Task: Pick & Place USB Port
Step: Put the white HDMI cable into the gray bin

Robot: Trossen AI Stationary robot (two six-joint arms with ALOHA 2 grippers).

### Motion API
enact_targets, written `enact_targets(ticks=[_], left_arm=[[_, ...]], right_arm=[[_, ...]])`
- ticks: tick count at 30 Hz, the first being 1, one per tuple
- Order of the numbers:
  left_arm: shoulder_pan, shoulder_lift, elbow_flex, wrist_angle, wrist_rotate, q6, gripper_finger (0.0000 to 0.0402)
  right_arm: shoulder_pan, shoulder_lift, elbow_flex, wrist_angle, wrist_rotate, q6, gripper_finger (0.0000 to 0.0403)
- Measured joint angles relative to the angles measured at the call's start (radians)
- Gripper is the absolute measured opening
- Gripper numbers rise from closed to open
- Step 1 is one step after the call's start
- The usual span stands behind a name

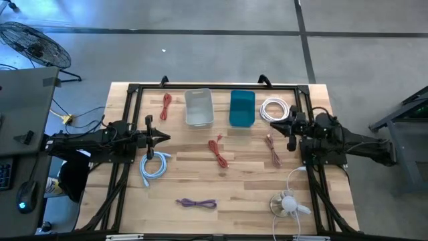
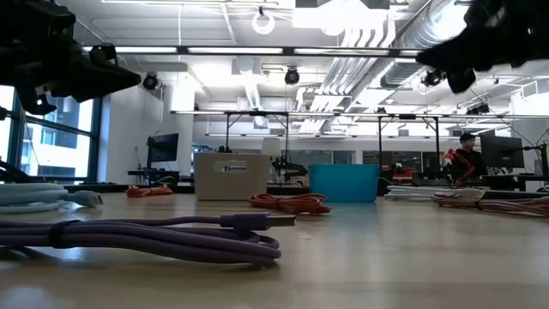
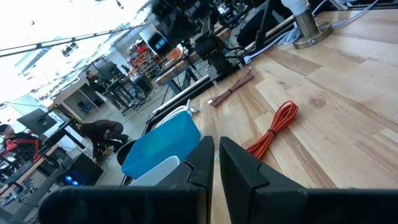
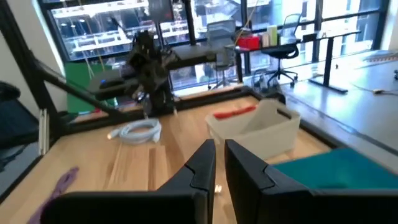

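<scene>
target: red cable (image 1: 217, 151), my read of the "USB" item since it sits most central; the task doesn't say which of several cables is meant
position: centre of the high view, on the wooden table (image 1: 254, 194), just below the white bin (image 1: 198, 107) and teal bin (image 1: 242, 108)
long axis: runs diagonally, upper left to lower right of the high view; bundled, connector end too small to make out
left gripper (image 1: 162, 139): to the left of the cable, near it, at about the same height in the frame; fingers nearly together, holding nothing
right gripper (image 1: 286, 127): to the right of the cable and slightly higher in the frame, a bit farther off; fingers also pinched close, empty
nearer arm: left, by a small margin (judgement)
bearing from left gripper: cable lies right and slightly down in the frame; the left wrist view shows it ahead of the fingertips
next move needs: fingers must spread first, then wrist turned so they close across the diagonal, not along it
place side: bins lie directly above the cable in the frame, short carry
</scene>
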Motion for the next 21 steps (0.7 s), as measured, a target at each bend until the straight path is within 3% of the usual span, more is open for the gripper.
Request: enact_targets(ticks=[8, 18, 21], left_arm=[[0.000, 0.000, 0.000, -0.002, 0.000, 0.000, 0.0024], [0.000, 0.000, 0.000, -0.003, 0.000, 0.000, 0.0024], [0.000, 0.000, 0.000, -0.003, 0.000, 0.000, 0.0024]], right_arm=[[0.000, 0.228, 0.291, -0.167, 0.057, -0.136, 0.0028], [-0.010, 0.550, 0.672, -0.445, 0.454, -0.242, 0.0028], [-0.050, 0.669, 0.795, -0.567, 0.508, -0.210, 0.0028]])
